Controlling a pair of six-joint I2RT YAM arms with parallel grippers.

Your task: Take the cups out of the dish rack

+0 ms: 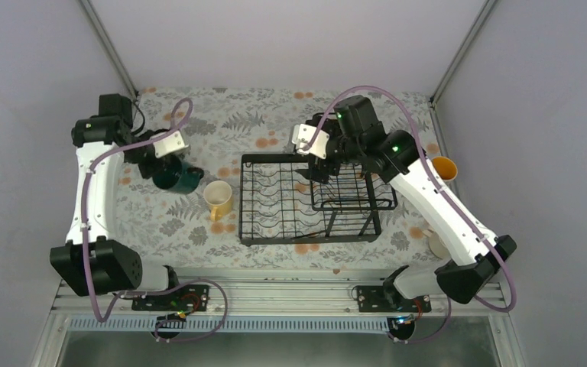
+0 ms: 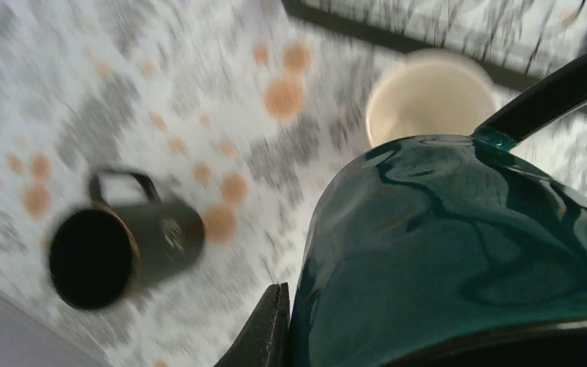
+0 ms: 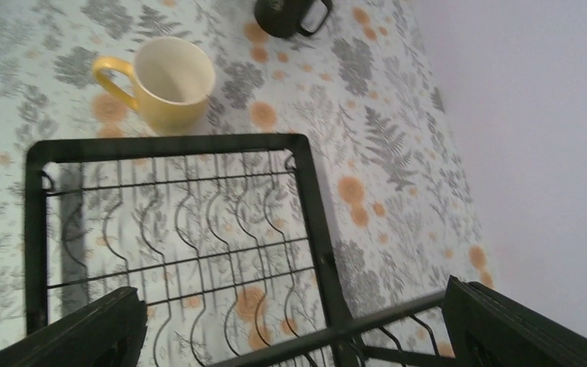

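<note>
Cups: teal mug (image 1: 177, 177) held left of the rack; yellow mug (image 1: 219, 199), black mug (image 2: 115, 245), orange-lined mug (image 1: 445, 168) and cream mug (image 1: 434, 245) are out on the table (image 1: 275, 115).
Dish rack (image 1: 275, 229): looks empty.
Progress: probably near the end, with only the teal mug left to set down.
Left gripper (image 1: 164, 159): clamped on the teal mug.
Right gripper (image 3: 298, 329): spread wide, holding nothing, above the rack.
</note>
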